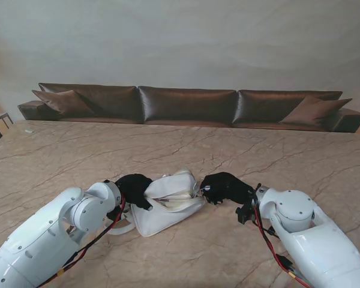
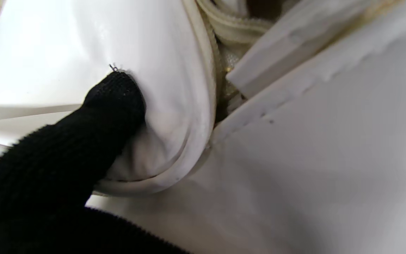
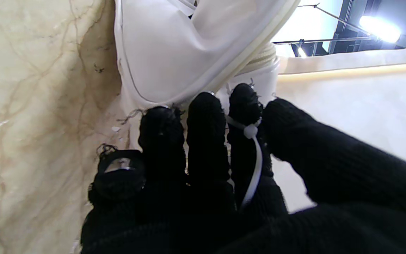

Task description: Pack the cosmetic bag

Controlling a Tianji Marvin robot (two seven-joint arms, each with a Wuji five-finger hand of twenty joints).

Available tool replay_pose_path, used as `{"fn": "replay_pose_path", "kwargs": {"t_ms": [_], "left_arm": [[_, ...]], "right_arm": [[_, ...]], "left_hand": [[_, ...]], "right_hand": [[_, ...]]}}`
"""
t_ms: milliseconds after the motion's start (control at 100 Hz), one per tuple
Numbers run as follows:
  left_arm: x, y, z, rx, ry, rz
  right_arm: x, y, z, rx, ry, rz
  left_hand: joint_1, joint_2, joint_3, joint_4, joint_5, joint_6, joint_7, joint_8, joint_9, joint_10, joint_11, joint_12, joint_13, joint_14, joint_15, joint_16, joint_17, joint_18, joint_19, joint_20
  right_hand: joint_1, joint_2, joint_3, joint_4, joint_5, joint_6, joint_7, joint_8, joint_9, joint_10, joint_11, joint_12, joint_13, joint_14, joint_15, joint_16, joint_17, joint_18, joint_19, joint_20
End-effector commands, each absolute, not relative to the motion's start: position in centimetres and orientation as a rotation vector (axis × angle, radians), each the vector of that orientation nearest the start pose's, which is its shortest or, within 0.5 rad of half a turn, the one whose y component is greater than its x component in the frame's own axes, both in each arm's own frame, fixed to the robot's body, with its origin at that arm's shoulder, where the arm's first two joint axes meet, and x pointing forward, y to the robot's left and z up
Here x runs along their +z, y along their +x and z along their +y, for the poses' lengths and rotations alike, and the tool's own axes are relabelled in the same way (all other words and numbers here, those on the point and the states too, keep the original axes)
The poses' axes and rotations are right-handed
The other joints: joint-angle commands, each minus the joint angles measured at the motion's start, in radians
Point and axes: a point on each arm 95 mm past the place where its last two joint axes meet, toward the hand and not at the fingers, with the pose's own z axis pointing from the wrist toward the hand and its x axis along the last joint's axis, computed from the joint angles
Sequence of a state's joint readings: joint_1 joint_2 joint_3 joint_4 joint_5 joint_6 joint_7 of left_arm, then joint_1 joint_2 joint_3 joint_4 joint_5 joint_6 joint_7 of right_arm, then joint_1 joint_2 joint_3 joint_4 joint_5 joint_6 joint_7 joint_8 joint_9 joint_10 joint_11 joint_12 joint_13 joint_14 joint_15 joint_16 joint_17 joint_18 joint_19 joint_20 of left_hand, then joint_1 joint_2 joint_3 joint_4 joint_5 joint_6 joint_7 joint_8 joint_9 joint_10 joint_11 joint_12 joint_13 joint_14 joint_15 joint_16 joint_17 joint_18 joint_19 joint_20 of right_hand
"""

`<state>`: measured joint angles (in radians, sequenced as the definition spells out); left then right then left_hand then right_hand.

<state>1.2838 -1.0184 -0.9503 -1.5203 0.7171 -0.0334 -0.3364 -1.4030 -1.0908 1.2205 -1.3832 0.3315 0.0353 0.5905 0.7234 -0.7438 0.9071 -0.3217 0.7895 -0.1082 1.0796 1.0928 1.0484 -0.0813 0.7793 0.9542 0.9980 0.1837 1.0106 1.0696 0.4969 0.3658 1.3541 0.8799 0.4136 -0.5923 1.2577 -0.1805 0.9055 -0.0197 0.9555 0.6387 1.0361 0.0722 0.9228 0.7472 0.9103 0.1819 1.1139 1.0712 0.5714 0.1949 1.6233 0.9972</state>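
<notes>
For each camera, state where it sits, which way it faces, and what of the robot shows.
Stand: above the shoulders, looking down at the table; both arms, left hand and right hand at the bag.
Left wrist: along the fingers, pressed into the bag.
Right wrist: along the fingers, touching the bag.
All share the bag.

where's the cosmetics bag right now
In the stand view the white cosmetics bag lies on the marble table near me, about centre, between the left hand and right hand, both touching it.
</notes>
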Motion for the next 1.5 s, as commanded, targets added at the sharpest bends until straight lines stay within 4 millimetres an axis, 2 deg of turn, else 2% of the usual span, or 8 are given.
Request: {"fn": "replay_pose_path", "kwargs": {"t_ms": [0,160,290,440,600,770,1040,1490], "left_arm": [[-36.3,41.1,-4.7,-1.341,-1.417,2.064],[-36.7,40.8,-4.4,-1.357,-1.450,2.024],[-36.9,40.7,-3.5,-1.388,-1.516,1.944],[-37.3,40.4,-2.7,-1.465,-1.641,1.774],[-38.1,40.3,-2.7,-1.574,-1.775,1.568],[-38.8,40.1,-3.8,-1.667,-1.860,1.390],[-37.3,40.0,-4.6,-1.575,-1.604,1.551],[-36.6,39.7,-7.0,-1.384,-1.479,1.908]], "right_arm": [[-31.3,43.2,1.2,-1.642,-1.891,-0.919],[-31.8,42.8,1.0,-1.617,-1.908,-0.947],[-33.2,42.0,0.0,-1.567,-1.950,-0.943],[-34.8,40.8,-1.4,-1.514,-2.003,-0.945],[-36.0,39.7,-2.7,-1.486,-2.051,-0.934],[-36.9,39.0,-3.3,-1.478,-2.081,-0.868],[-36.5,39.1,-3.5,-1.527,-2.135,-0.848],[-31.6,41.1,-1.6,-1.659,-2.014,-1.024]], "left_hand": [[0.381,0.242,0.226,0.176,0.174,-0.158,0.139,-0.029,0.104,-0.077,0.114,0.003,0.113,-0.034,0.153,0.050,0.001,-0.006,0.055,-0.004],[0.319,0.291,0.190,0.193,0.106,-0.132,0.097,-0.121,0.060,-0.094,0.046,-0.060,0.084,-0.042,0.086,0.032,-0.028,-0.031,0.043,0.044],[0.216,0.110,0.183,0.005,-0.002,-0.120,0.016,-0.333,0.057,-0.068,-0.221,0.031,0.010,-0.035,-0.075,0.043,-0.092,-0.042,-0.050,0.050],[-0.136,0.084,0.180,0.136,-0.143,-0.121,-0.026,-0.442,-0.030,-0.043,-0.373,0.007,-0.089,-0.034,-0.259,-0.085,-0.168,-0.032,-0.153,0.031],[0.133,0.067,0.223,0.027,-0.079,-0.121,-0.020,-0.443,0.031,-0.012,-0.449,-0.098,-0.019,-0.006,-0.289,-0.122,-0.125,-0.026,-0.129,0.051],[0.349,0.307,0.185,0.227,0.153,-0.066,0.101,-0.306,0.079,-0.019,0.018,-0.219,0.167,0.001,0.095,-0.062,0.071,0.017,0.105,0.052],[0.334,0.234,0.329,0.291,0.276,-0.124,0.150,-0.145,0.227,-0.002,0.116,-0.066,0.268,-0.032,0.431,-0.068,0.262,0.055,0.309,0.034],[0.302,0.214,0.369,0.299,0.276,-0.134,0.139,-0.123,0.246,-0.008,0.111,-0.045,0.269,-0.072,0.485,-0.113,0.307,0.032,0.336,-0.003]], "right_hand": [[0.013,0.002,-0.013,-0.013,0.051,-0.248,0.065,-0.004,0.007,-0.047,-0.003,0.000,0.005,0.023,0.010,0.012,0.012,-0.011,0.027,0.017],[0.012,-0.002,-0.006,-0.011,0.056,-0.253,0.081,0.000,0.012,-0.047,-0.001,-0.001,0.009,0.024,0.007,0.011,0.017,-0.009,0.026,0.015],[0.009,-0.010,0.003,-0.006,0.063,-0.258,0.095,0.018,0.017,-0.047,0.002,-0.001,0.011,0.028,0.006,0.011,0.016,-0.007,0.026,0.014],[0.007,-0.013,0.008,0.000,0.067,-0.263,0.099,0.032,0.017,-0.050,0.004,-0.001,0.010,0.029,0.005,0.011,0.016,-0.005,0.025,0.013],[0.004,-0.014,0.012,0.006,0.070,-0.272,0.099,0.054,0.019,-0.051,0.007,0.000,0.010,0.027,0.004,0.010,0.016,-0.005,0.025,0.012],[0.005,-0.014,0.010,0.007,0.067,-0.263,0.092,0.060,0.020,-0.050,0.011,0.004,0.010,0.027,0.006,0.012,0.015,-0.005,0.025,0.012],[0.024,0.010,-0.042,-0.016,0.046,-0.240,0.057,-0.042,-0.002,-0.040,-0.004,0.010,-0.015,0.027,0.001,0.018,-0.012,-0.006,0.010,0.015],[0.020,0.006,-0.034,-0.017,0.046,-0.244,0.068,-0.050,0.006,-0.042,-0.004,0.014,-0.006,0.024,0.004,0.021,-0.002,-0.009,0.013,0.017]]}}
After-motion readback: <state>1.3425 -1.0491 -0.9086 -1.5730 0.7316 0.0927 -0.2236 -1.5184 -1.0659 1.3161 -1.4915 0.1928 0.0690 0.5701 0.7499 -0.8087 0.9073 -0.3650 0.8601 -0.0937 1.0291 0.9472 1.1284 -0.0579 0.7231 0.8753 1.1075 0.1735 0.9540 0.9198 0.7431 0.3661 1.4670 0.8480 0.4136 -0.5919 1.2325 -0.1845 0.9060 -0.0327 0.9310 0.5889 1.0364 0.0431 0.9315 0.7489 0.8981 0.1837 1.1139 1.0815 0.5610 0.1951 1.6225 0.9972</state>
